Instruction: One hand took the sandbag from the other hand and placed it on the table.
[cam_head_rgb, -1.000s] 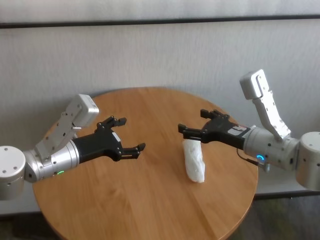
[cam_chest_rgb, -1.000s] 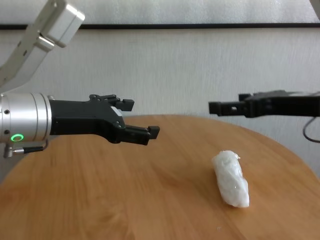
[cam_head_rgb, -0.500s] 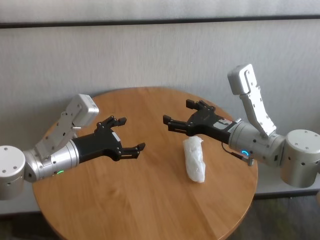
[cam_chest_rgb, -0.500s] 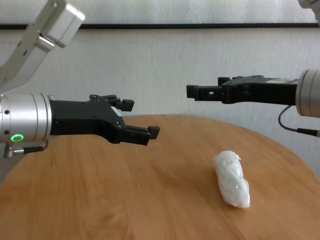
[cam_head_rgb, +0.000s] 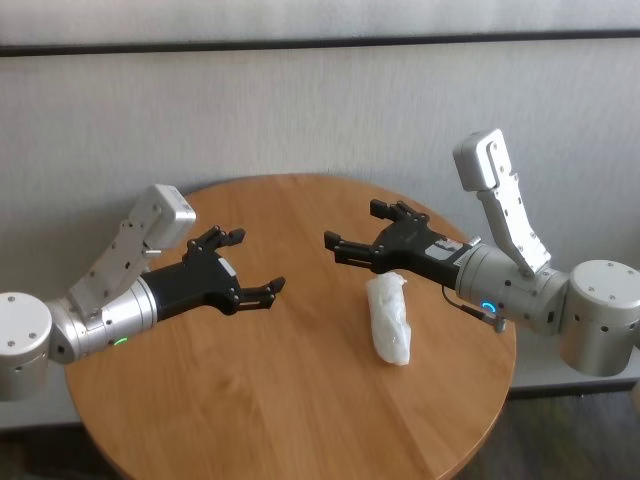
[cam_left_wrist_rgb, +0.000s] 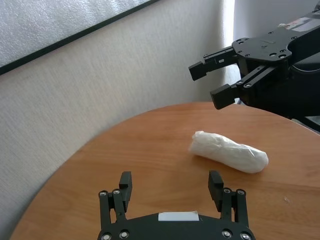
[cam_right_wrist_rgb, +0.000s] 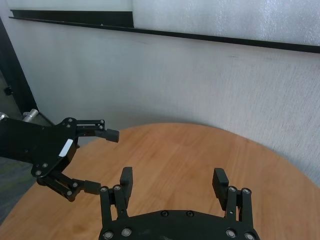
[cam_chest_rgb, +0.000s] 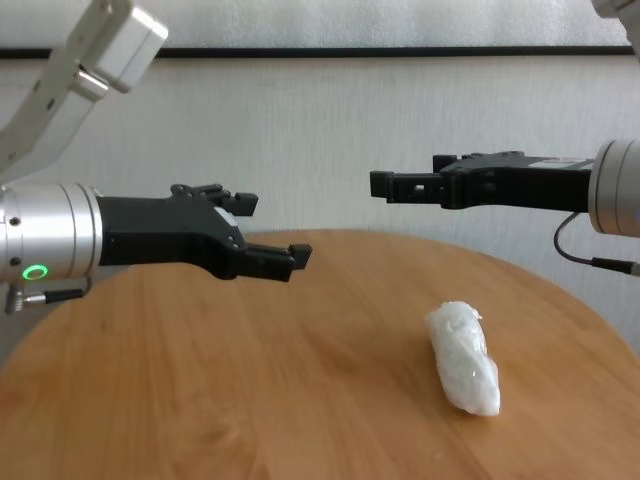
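On the table (cam_head_rgb: 250, 400), the sandbag (cam_head_rgb: 389, 318) seemingly lies a little right of its centre.

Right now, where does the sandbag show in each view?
Head: sandbag right of centre on the table, below the right gripper.
Chest: lower right.
Left wrist: middle right.
Right wrist: not in view.
Shared landmark: the table's wooden top.

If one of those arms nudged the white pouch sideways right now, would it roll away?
Probably not far. The sandbag looks soft and crinkled, lying slumped on the table, so it would likely drag or flop. Its sausage shape might allow a lazy half-roll. It probably sags when lifted.
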